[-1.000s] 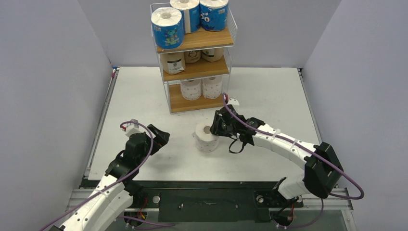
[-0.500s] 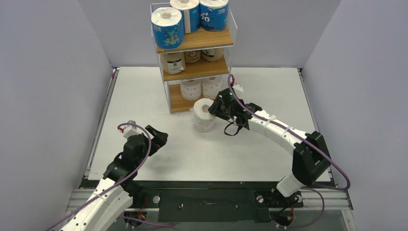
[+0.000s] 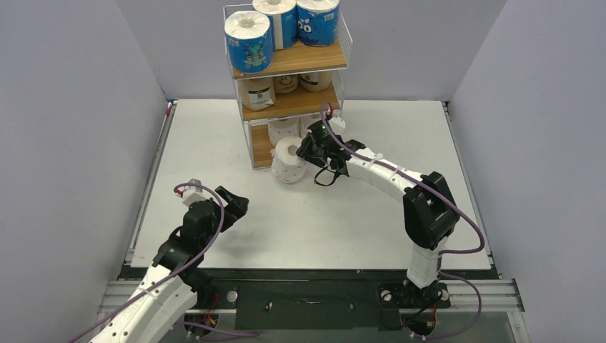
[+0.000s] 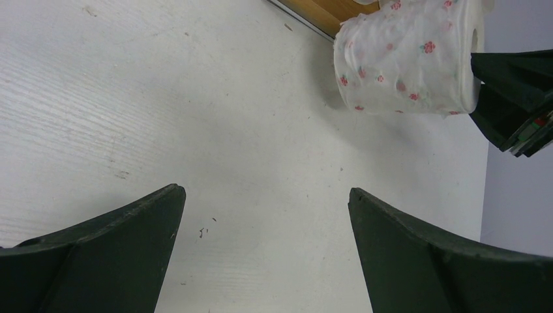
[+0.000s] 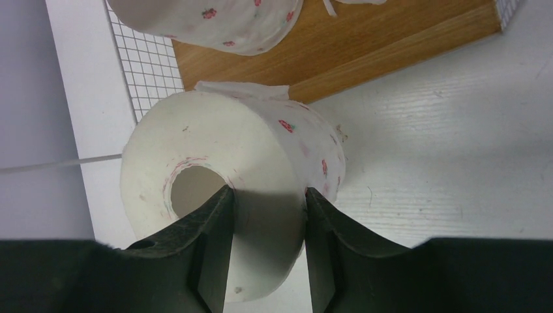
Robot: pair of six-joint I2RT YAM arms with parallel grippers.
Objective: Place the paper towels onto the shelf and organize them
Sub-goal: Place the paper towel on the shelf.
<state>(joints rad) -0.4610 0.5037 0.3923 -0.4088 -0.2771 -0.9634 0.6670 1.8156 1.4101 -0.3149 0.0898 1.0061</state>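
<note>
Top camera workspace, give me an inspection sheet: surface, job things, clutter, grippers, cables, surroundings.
Surface: white table, faint scuff marks.
Job's things: three-tier wood-and-wire shelf; blue-wrapped rolls on the top tier, tan-wrapped rolls in the middle, white flowered rolls at the bottom; one more white roll at the bottom tier's front edge.
Clutter: nothing seen.
Grippers: right gripper pinches that white roll's wall, one finger in its core; left gripper open, empty, above the table.
Cables: purple cables along both arms.
Surroundings: grey walls on three sides.
</note>
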